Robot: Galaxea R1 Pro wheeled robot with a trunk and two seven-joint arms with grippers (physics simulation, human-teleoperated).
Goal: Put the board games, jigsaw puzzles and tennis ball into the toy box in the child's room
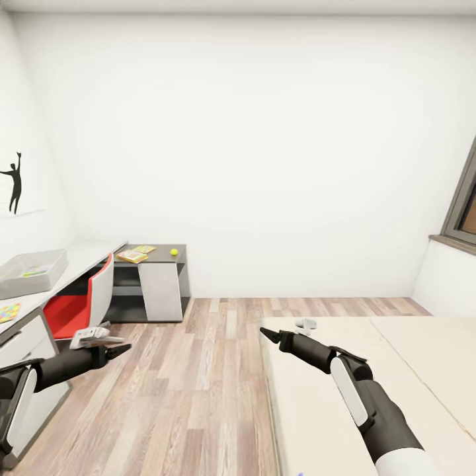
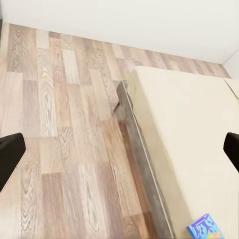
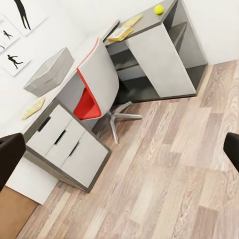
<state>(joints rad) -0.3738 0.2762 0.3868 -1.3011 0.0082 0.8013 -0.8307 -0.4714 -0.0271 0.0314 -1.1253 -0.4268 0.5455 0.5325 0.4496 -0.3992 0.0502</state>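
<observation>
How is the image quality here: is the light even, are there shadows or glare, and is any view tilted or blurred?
Head view: flat, even light, no glare, sharp; white wall nearly featureless. Left wrist view: soft dark shadow along the bed edge on the floor. Right wrist view: scene strongly tilted, faint shadow under the chair, no blur.

Right wrist view: right tool (image 3: 119,154) fingers (image 3: 10,157) dark at both frame edges, set wide apart, nothing between them. Wood-plank floor (image 3: 169,169) underneath. Tabletop (image 3: 69,87) runs along the white wall, drawer unit (image 3: 67,147) under its near end. Toy box (image 3: 50,72) on the tabletop; contents can't be made out. One jigsaw puzzle (image 3: 34,107) flat near the tabletop's near end. Red-and-white chair (image 3: 97,92) pushed in. Lower dark cabinet section (image 3: 159,55) carries the tennis ball (image 3: 159,9) and two flat items (image 3: 124,29), probably a board game and a puzzle. Silhouette posters (image 3: 20,25) on wall.
</observation>
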